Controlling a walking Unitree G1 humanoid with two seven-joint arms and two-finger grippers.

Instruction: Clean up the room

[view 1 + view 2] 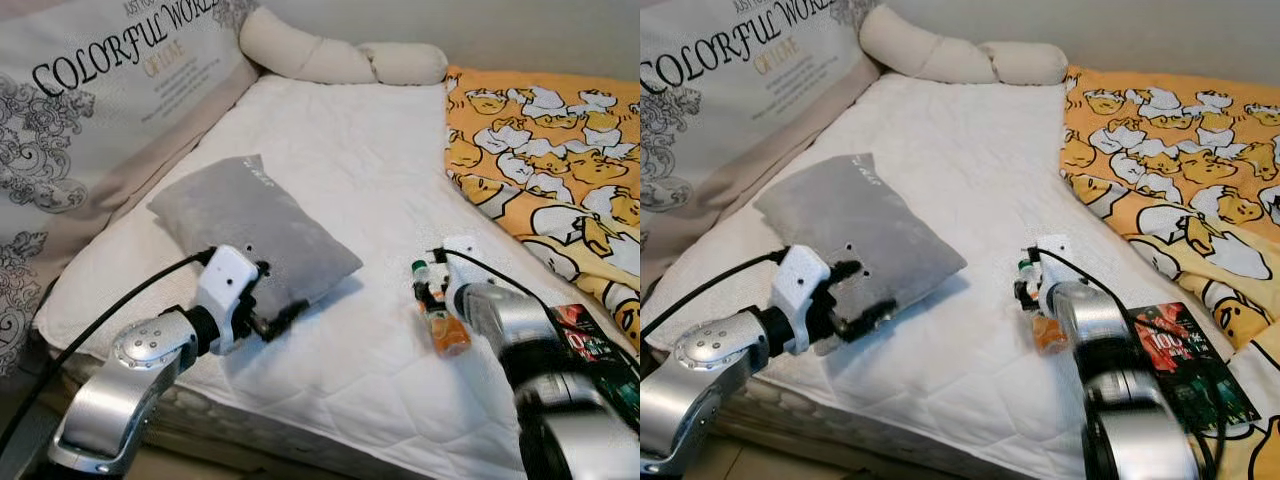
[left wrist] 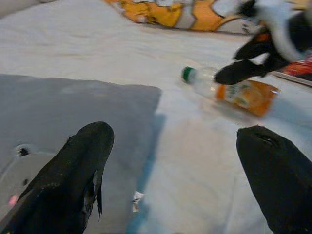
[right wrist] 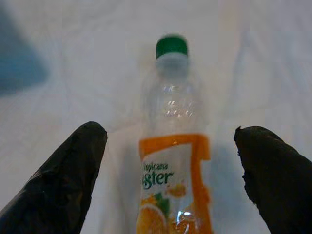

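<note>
Bottle (image 3: 174, 161) lies on bed (image 1: 350, 180), near right, cap pointing far. R gripper (image 3: 170, 180) wide open astride it, holding nothing. L gripper (image 2: 170, 180) open at near edge of pillow (image 1: 250, 225), empty. Risk: round bottle rolls off on soft quilt if fingers close off-centre.

Even, soft daylight; sharp head views, slightly blurred wrist views.
</note>
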